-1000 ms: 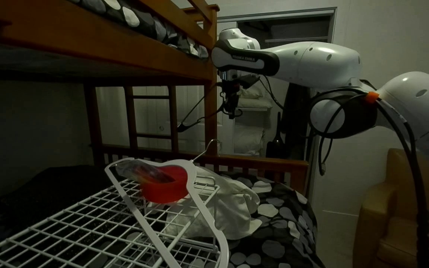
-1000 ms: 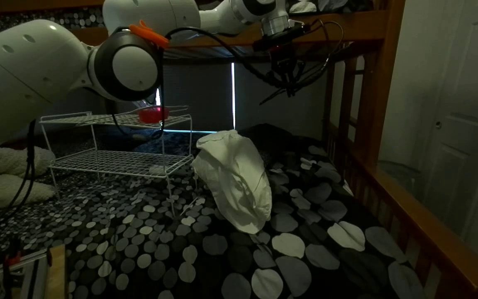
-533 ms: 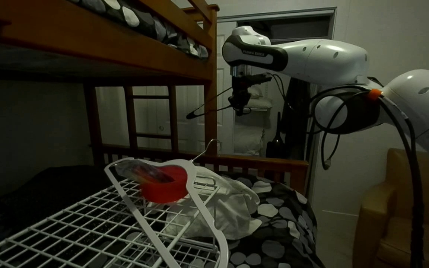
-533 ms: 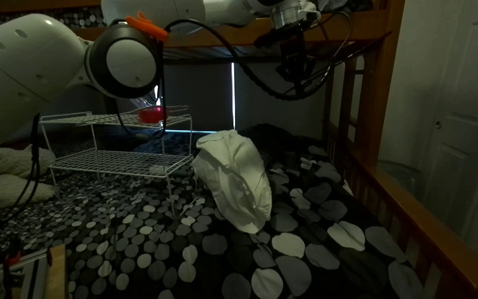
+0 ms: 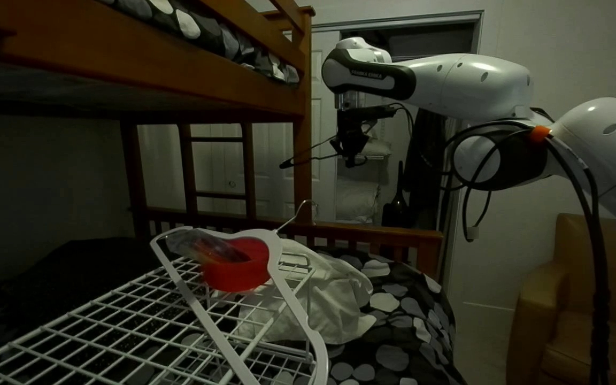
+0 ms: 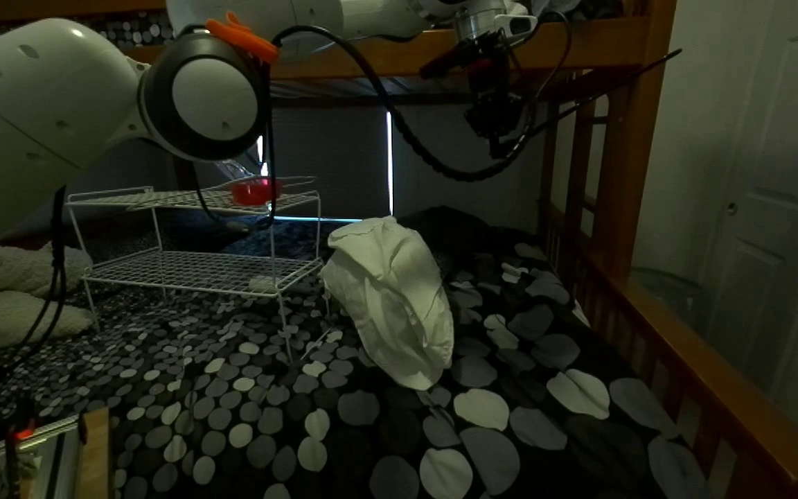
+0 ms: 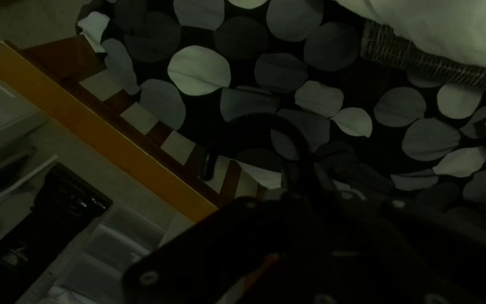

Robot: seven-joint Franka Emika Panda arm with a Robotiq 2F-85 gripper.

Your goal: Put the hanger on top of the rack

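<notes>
While the arm (image 5: 468, 83) reached out above the bunk bed (image 5: 126, 75), its fingers (image 5: 350, 159) pinched the hanger (image 6: 622, 82) in midair, well apart from the rack (image 6: 177, 272). Hanger: slim, nearly black rod. Rack: white wire grid, two tiers, standing on bedding (image 6: 274, 409) dotted grey and white. Over its top tier: a round red disc (image 5: 238, 275), a wrinkled translucent plastic bag (image 5: 193, 245) and a flat-framed white hanger (image 5: 275, 255). Creased white cloth (image 6: 392, 305) lay just right of the rack.

Versus one second earlier: fingers and hanger had shifted right in an exterior view, the tip (image 5: 286, 164) now higher. In an exterior view a dark rod end (image 6: 672, 55) stuck out right of the fingers; earlier one had shown left. Rack, disc and cloth unchanged.

Orientation: the long axis ran left from the fingers, dipping slightly, in an exterior view; toward that rod end it sloped up rightward. In the wrist view the hook (image 7: 264, 119) arched leftward.
</notes>
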